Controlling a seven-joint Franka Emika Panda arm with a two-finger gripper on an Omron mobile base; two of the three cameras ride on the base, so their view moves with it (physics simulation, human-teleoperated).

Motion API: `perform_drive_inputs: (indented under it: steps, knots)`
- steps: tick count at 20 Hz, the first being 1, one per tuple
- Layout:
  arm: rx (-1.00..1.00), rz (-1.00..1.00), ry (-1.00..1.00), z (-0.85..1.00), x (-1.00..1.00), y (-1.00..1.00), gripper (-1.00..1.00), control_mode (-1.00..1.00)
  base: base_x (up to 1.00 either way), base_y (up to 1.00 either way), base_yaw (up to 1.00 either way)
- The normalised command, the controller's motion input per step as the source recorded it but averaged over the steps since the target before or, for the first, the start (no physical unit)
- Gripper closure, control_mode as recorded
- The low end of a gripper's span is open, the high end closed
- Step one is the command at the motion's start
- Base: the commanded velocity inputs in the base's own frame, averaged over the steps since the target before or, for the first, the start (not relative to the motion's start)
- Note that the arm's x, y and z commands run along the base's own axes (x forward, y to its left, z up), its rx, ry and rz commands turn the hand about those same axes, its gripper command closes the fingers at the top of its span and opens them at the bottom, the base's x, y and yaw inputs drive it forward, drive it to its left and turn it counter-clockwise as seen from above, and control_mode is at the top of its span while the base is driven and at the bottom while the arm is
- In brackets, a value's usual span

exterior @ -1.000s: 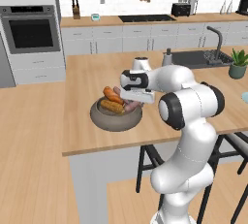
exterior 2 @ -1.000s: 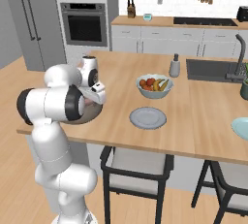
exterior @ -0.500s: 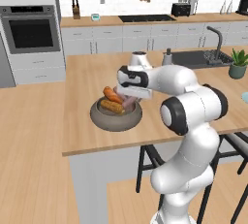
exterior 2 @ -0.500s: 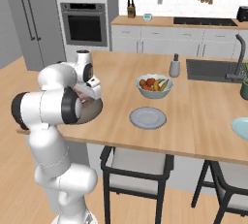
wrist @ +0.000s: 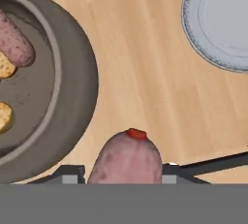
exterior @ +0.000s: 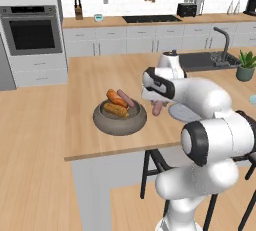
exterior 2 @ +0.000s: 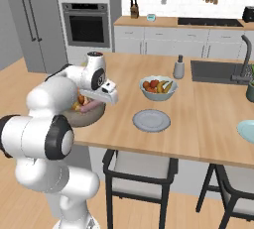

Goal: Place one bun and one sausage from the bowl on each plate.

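My gripper (exterior: 156,103) is shut on a pinkish-brown sausage (exterior: 158,108), which hangs over the counter between the dark bowl (exterior: 120,122) and a pale blue-grey plate (exterior: 181,112). In the hand view the held sausage (wrist: 127,157) points at bare wood, with the bowl's rim (wrist: 82,72) to its left and the plate (wrist: 218,24) at the upper right. In the bowl lie an orange bun (exterior: 114,96), a golden-tan bun (exterior: 116,110) and a second sausage (exterior: 126,98). From the right base, the plate (exterior 2: 151,120) is empty. Another plate (exterior 2: 246,130) sits at the far right edge.
A pale fruit bowl (exterior 2: 158,87) stands behind the near plate, with a small dispenser (exterior 2: 179,67) and the sink (exterior 2: 218,72) beyond it. Stools stand under the counter's front edge (exterior 2: 144,148). My arm hides part of the near plate in the left base view.
My gripper has moved from above the bowl to the right, toward the near plate, carrying the sausage with it. The buns and the other sausage stay in the bowl.
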Motion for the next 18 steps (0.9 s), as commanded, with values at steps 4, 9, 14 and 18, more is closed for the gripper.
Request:
perform_drive_inputs:
  steps: [4,9,14,18]
  knots:
    - [-0.08,0.41,-0.05,0.11,0.22,-0.81,1.0,-1.0,0.0,0.0,0.0]
    - [-0.1,0.32,0.01,0.0,0.96,-0.68,1.0,-1.0,0.0,0.0,0.0]
    - [0.0,0.31,0.01,-0.16,1.0,-0.79,1.0,-1.0,0.0,0.0,0.0]
    - [-0.01,0.34,0.02,-0.5,0.93,-0.61,1.0,-1.0,0.0,0.0,0.0]
